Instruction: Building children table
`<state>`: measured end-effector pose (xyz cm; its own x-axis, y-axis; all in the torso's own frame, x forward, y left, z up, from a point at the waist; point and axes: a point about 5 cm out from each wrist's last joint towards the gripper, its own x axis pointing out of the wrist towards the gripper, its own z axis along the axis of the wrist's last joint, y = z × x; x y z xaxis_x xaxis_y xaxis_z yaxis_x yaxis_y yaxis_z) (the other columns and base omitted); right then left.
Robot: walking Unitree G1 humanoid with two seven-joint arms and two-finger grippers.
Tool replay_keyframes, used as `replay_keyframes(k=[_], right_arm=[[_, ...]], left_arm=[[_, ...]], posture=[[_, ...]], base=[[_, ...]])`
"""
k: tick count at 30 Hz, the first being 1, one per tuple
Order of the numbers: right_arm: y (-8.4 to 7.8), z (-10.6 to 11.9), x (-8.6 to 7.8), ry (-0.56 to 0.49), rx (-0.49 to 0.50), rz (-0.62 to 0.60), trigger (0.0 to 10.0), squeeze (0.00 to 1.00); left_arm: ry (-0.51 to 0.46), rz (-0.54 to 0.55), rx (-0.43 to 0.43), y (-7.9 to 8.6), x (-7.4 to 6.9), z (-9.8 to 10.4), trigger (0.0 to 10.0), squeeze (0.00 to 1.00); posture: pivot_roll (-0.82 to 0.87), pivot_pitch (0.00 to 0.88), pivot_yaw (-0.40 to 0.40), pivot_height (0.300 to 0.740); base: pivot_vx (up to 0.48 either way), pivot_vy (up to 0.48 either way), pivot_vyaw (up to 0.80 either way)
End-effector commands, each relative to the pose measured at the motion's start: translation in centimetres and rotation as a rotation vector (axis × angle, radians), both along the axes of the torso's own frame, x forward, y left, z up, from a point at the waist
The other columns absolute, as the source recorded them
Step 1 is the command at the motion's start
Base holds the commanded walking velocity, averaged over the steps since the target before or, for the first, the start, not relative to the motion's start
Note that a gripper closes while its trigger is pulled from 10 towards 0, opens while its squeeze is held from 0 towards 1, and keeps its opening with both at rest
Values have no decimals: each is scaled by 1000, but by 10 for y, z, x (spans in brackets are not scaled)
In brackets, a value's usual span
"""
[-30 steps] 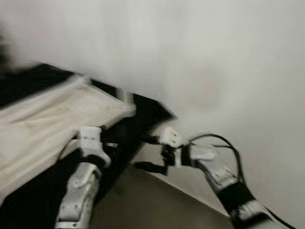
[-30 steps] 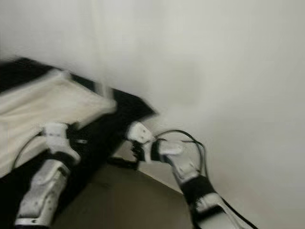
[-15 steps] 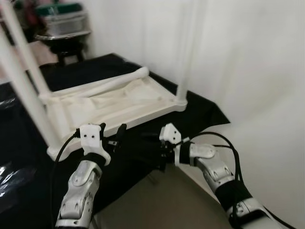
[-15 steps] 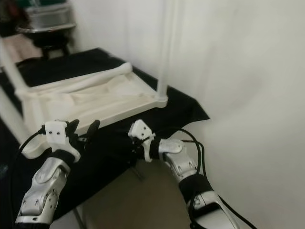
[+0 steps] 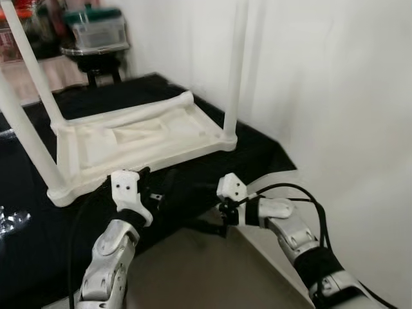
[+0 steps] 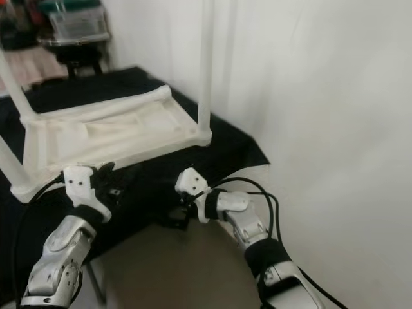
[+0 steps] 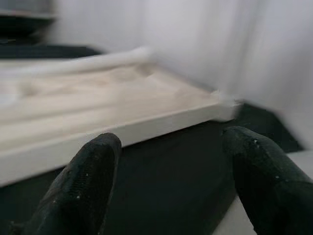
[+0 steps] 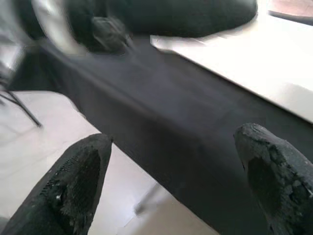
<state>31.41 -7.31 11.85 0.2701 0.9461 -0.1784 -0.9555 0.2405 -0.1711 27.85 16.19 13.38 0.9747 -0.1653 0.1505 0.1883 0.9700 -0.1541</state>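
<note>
A white children's table [image 5: 138, 136] lies upside down on a black cloth [image 5: 257, 154]. Three of its legs [image 5: 234, 64] stick straight up. My left gripper [image 5: 158, 181] hovers just in front of the white table's near edge [image 7: 127, 133]. It is open, and its black fingers [image 7: 90, 183] hold nothing. My right gripper [image 5: 207, 215] points leftward at the cloth's front edge, lower than the left one. It is also open, with only black cloth [image 8: 166, 112] showing between its fingertips [image 8: 80, 178].
A white wall [image 5: 335, 96] rises close on the right. At the back left a dark stand carries a clear plastic box [image 5: 96, 31]. Brown floor [image 5: 193, 270] lies below the cloth's edge. A crinkled plastic bag [image 5: 9, 219] lies on the cloth at far left.
The head view has swung round from a blur of wall to a steady look at the upturned table. Both grippers stay open near the front edge, the right one a little lower.
</note>
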Motion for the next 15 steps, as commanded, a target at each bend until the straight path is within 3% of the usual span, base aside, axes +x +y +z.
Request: replay_keyframes(k=[1, 9, 13, 14, 15], right_arm=[[-7, 2, 2, -16, -19, -14, 10000, 0], [-8, 1, 6, -17, -41, -62, 10000, 0], [-18, 4, 23, -17, -42, -256, 10000, 0], [-18, 4, 23, -17, -42, -256, 10000, 0], [-27, 7, 33, -31, -47, -357, 10000, 0]], left_arm=[[-32, -15, -12, -3, 2, 7, 10000, 0], [-37, 26, -3, 1, 1, 8, 10000, 0], [-27, 82, 12, 5, -7, 6, 10000, 0], [-27, 82, 12, 5, -7, 6, 10000, 0], [-15, 102, 19, 7, -12, 4, 10000, 0]], posture=[[-66, 0, -20, 740], [-68, 0, -19, 740], [-68, 0, -10, 740], [-68, 0, -10, 740], [-68, 0, -10, 740]], base=[[0, 0, 800], [0, 0, 800], [0, 0, 800], [0, 0, 800], [0, 0, 800]])
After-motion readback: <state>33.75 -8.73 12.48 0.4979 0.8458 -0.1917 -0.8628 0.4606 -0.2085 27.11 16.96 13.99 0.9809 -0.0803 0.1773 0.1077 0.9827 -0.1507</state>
